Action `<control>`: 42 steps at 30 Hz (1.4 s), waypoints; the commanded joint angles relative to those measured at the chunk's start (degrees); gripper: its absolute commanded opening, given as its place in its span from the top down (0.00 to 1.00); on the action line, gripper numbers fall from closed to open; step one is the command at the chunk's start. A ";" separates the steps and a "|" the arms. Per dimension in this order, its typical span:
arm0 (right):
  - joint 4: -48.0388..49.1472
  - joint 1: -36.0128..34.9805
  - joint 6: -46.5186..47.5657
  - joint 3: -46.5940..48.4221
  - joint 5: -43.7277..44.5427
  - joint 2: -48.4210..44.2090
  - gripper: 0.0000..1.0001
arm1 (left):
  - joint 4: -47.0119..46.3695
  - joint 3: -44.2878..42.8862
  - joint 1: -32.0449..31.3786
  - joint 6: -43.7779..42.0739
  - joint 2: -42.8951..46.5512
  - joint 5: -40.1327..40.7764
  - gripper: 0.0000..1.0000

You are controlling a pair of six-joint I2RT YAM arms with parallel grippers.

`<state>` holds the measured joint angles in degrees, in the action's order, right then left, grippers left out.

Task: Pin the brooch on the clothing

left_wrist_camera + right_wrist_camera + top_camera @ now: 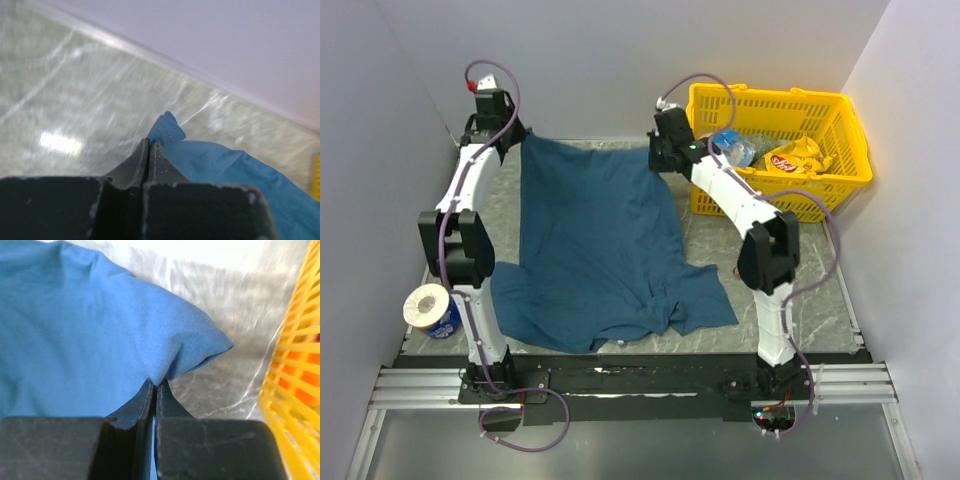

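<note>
The grey table (790, 310) carried a dark teal-blue T-shirt (590, 240), which lay spread over its left and middle part. The near end of the T-shirt was rumpled and folded close to the arm bases, and the far edge was stretched between the two grippers. A yellow plastic basket (850, 150) stood at the far right, just beside the T-shirt's far right corner, with a yellow snack bag (800, 155) and a bottle (735, 148) inside.

The left gripper (515, 140) was at the far left corner of the T-shirt. In the left wrist view its fingers (159, 160) were pressed together, and the small blue corner of cloth (167, 130) stood out directly from their tips.

The right gripper (660, 150) was at the far right corner. Its fingers (167, 400) were also pressed together, and the cloth (100, 340) gathered into a pinch exactly at the tips.

A toilet paper roll (428, 305) stood at the near left edge, next to the left arm.

The brooch could not be seen in any view.
</note>
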<state>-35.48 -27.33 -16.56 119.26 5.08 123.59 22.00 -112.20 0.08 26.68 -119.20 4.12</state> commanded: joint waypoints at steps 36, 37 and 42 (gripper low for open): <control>11.67 -5.27 1.97 -28.69 5.55 -28.30 0.06 | -1.44 25.08 -9.88 7.08 27.14 -4.30 0.04; 11.06 -5.62 0.23 -31.08 5.47 -29.88 0.05 | -0.39 26.93 -12.18 6.55 28.83 -2.56 0.05; 10.18 -6.85 -4.61 -45.14 1.43 -39.82 0.05 | 3.66 37.39 -23.17 9.53 36.74 -0.25 0.16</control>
<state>-21.37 -33.54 -15.73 82.35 8.71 87.94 21.02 -81.38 -18.33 33.87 -86.04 1.91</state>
